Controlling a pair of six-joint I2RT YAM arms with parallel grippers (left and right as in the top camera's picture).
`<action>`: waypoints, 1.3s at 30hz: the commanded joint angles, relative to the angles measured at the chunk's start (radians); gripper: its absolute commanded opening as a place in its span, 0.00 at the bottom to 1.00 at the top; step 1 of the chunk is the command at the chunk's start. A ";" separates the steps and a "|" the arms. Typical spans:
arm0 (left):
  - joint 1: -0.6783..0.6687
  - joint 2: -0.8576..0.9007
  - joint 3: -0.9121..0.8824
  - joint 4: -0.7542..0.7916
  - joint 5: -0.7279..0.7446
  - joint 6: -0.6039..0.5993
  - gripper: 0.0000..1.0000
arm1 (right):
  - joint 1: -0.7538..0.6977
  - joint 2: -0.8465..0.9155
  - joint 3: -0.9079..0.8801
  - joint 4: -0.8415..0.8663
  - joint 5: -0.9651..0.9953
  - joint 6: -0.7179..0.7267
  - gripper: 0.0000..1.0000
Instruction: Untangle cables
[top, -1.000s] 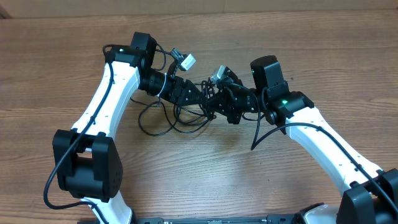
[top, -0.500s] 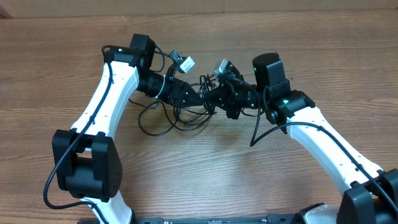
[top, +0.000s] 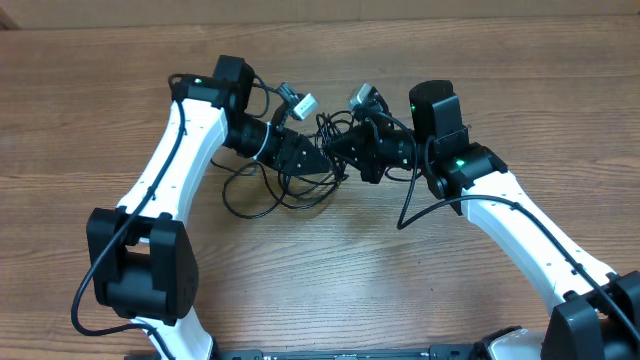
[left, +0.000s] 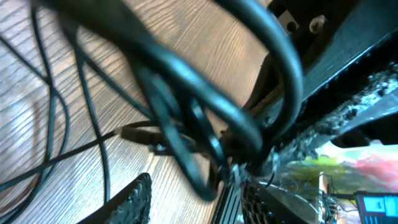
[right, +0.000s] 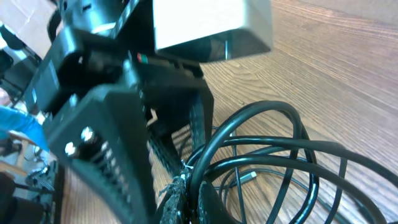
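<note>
**Handling properties.** The cables (left: 199, 106) are thin, light and limp. They have no stiffness of their own and will sag and follow any pull. The jacket looks smooth, so a single strand is likely to slide through a loose pinch. The plug ends are the only rigid parts and would probably snag in a loop rather than pass through it.

**Grip state.** The right gripper (right: 185, 196) has its jaws together, clamped on several strands that fan out from its fingertips. The left gripper (left: 186, 205) has its jaws apart, with wood grain showing in the gap. A loop of the bundle dips towards that gap. The view is blurred, so contact with either pad cannot be confirmed.

**Location and orientation.**
- The knotted part hangs raised between the two sets of jaws, just ahead of each, and its long axis runs crosswise to the line between them.
- Slack loops lie flat on the table (top: 330, 290) beyond and beside the left jaws.
- One plug end (left: 134, 132) rests on the wood ahead of the left jaws and lies roughly crosswise to them.

**Recommended hold.** Take a single strand close to the knot, not a plug.
</note>
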 joint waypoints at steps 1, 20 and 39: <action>-0.034 0.007 0.006 0.014 0.012 0.010 0.48 | -0.004 -0.020 0.010 0.013 -0.019 0.045 0.04; -0.067 0.007 0.006 0.097 -0.117 -0.103 0.04 | -0.004 -0.020 0.010 0.013 -0.019 0.062 0.04; -0.067 0.007 0.006 0.111 -0.311 -0.233 0.04 | -0.030 -0.020 0.010 -0.067 0.078 0.062 0.04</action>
